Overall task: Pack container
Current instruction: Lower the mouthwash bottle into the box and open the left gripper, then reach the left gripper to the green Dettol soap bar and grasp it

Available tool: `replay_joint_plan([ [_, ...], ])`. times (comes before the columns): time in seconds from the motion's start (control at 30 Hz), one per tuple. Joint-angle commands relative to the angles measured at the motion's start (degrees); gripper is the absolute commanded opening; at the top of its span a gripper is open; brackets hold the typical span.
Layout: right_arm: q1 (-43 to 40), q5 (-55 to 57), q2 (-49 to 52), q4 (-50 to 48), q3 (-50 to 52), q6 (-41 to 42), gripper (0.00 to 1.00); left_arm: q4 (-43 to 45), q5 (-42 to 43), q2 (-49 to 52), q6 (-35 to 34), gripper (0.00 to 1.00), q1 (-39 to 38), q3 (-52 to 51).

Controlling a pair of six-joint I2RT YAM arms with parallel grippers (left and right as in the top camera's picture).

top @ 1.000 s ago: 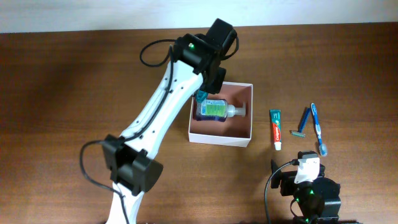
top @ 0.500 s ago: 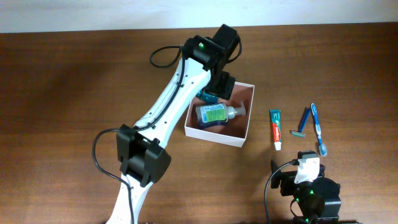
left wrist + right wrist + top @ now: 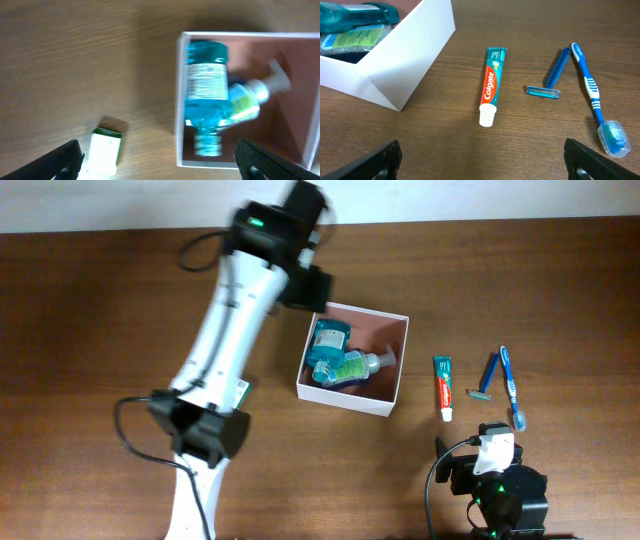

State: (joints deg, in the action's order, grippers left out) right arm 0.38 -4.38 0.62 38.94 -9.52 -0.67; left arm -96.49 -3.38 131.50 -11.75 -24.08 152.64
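The container, a white-walled square box with a pinkish-brown inside, sits mid-table. A blue bottle lies in it beside a green-labelled pump bottle. My left gripper hangs open and empty above the table, up and left of the box. Its wrist view shows the container's left wall, the blue bottle and the pump bottle, between the spread jaws of the left gripper. My right gripper is open and empty near the front edge.
Right of the box lie a toothpaste tube, a blue razor and a blue toothbrush. The right wrist view shows the tube, razor and toothbrush. A small green-and-white box lies left of the container.
My left gripper opened and let the blue bottle go into the container, then swung up and to the left, away from the box. The right arm has stayed still.
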Motion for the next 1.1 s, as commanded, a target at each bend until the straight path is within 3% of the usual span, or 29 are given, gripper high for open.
replay_joint_plan([
  [0.0, -0.44, -0.5, -0.42, 0.0, 0.31, 0.04, 0.99, -0.24, 7.63, -4.02, 4.17, 0.99, 7.23, -0.07],
  [0.13, -0.44, -0.5, -0.44, 0.0, 0.31, 0.04, 0.99, -0.24, 8.04, -4.04, 4.59, 0.99, 11.58, -5.09],
  [0.37, -0.44, -0.5, -0.44, -0.02, 0.31, 0.04, 0.98, -0.24, 7.06, -4.04, 6.27, 1.0, 13.97, -31.19],
  [0.63, -0.44, -0.5, -0.42, 0.0, 0.31, 0.07, 0.99, -0.26, 4.28, -5.81, 7.56, 0.98, 14.12, -35.56],
  [0.9, -0.44, -0.5, -0.44, 0.0, 0.31, 0.04, 0.99, 1.36, 1.79, -24.74, 6.36, 0.99, 14.14, -47.28],
  [1.07, -0.44, -0.5, -0.42, 0.0, 0.31, 0.07, 0.99, 15.8, 1.25, -32.76, 5.4, 0.99, 14.99, -62.25],
])
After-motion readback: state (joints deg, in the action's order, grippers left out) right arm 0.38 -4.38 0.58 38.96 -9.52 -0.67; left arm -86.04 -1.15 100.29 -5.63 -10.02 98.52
